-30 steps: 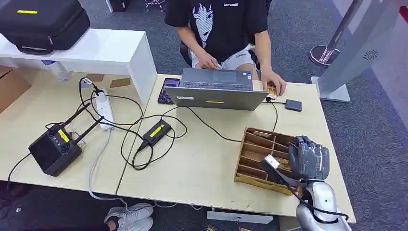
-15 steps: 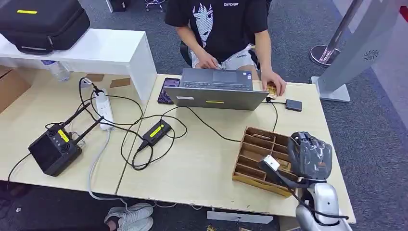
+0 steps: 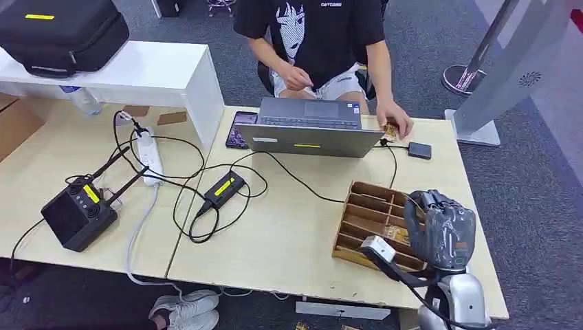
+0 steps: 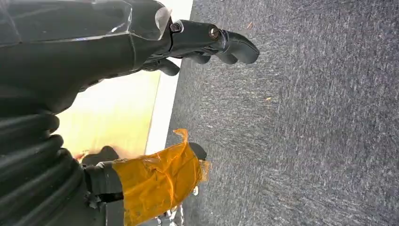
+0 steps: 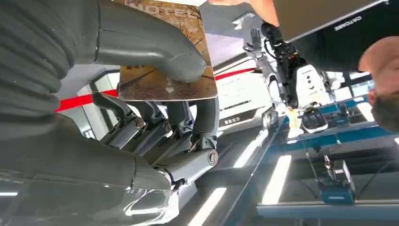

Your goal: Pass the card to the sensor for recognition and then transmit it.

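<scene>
Right hand (image 5: pixel 155 117): thumb presses the card (image 5: pixel 164 56) against the darker fingers (image 5: pixel 207 113), so the card is pinched flat, thumb on one face, fingers behind the other. In the head view the right hand (image 3: pixel 447 230) is raised over the near right part of the table (image 3: pixel 289 234), just above the right end of the wooden tray (image 3: pixel 368 220); the card itself is hidden behind the hand there. Left hand (image 4: pixel 211 44) hangs off the near table edge over grey carpet, fingers open and nearly straight, nothing in them. The card looks thin, stiff and light, with a glossy face that is likely slippery; a pinch across the flat faces near one short end should leave most of it free for reading, and a hard squeeze could bend it. Print on the card reads partly like "HOTEL", with smaller lines too small to read. The likely sensor (image 3: pixel 419 150) is a small dark flat box at the far right of the table, on a cable, well apart from the hand. A person (image 3: pixel 316 41) sits at the far side behind a laptop (image 3: pixel 309 130), one hand beside the sensor; the shirt carries small white lettering, not legible. Left part of the table: a black box with antennas (image 3: pixel 75 213), a power strip (image 3: pixel 148 155), a black adapter with a yellow label (image 3: pixel 221 189).
</scene>
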Controlling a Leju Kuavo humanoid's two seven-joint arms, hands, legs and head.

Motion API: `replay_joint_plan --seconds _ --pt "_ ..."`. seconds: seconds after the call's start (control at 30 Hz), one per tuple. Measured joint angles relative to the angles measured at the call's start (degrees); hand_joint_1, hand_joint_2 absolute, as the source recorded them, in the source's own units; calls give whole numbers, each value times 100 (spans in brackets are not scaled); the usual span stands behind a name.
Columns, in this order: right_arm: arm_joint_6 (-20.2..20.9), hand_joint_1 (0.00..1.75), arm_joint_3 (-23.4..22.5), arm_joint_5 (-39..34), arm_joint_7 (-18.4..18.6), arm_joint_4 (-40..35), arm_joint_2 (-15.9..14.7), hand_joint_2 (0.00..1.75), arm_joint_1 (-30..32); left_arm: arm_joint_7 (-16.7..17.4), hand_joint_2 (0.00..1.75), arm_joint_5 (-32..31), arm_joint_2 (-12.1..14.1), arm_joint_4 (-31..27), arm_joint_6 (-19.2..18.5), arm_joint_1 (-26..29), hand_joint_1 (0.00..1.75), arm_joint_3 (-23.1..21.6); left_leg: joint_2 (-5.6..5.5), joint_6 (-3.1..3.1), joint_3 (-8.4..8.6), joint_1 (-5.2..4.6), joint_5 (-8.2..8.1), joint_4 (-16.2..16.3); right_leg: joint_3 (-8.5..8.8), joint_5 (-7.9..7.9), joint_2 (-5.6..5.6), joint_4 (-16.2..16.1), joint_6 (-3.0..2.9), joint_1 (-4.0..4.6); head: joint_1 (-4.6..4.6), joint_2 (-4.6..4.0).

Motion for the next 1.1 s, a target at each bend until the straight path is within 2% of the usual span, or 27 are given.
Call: replay_joint_plan --seconds 0.2,0.3,0.37,0.43,0.53,0.67,0.9,1.1 --pt "0 175 0 -186 -7 59 7 175 -6 -4 175 0 0 0 2 0 0 0 0 0 -1 0 0 0 0 0 0 0 0 0 0 0" --pt "72 175 96 -1042 -516 153 46 175 -83 -4 175 -15 2 0 -4 -1 0 0 1 0 -3 0 0 -1 1 0 1 2 0 1 0 0" --pt "336 175 362 -1804 -950 240 68 175 -249 -9 175 -39 4 0 -15 -4 0 0 5 0 -3 1 0 -1 0 0 5 4 -1 2 2 0" --pt "542 175 735 -2184 -1172 363 149 175 -540 -24 175 -83 11 0 -17 -11 0 -2 14 -1 0 1 1 -2 -3 3 13 8 -4 2 0 0" --pt "864 175 1288 -2569 -1114 656 315 175 -1216 -70 175 -179 15 0 -33 -26 0 -26 13 -5 4 3 5 -2 -4 4 16 14 -6 3 0 0" --pt "1311 175 1654 -3123 -966 1230 467 175 -2190 -90 175 -299 26 0 -85 -44 0 -76 7 -14 3 3 15 -2 -2 14 10 17 -12 2 0 0" --pt "1620 175 1869 -3361 -780 2118 706 175 -3574 -118 175 -437 52 0 -136 -59 0 -206 3 -11 2 2 17 -1 -2 15 8 13 -12 1 0 0" --pt "1720 175 1989 -3307 -557 2581 837 175 -4181 -120 175 -487 68 0 -144 -66 0 -271 5 -12 -3 2 17 -1 -12 15 9 13 -12 1 0 0"
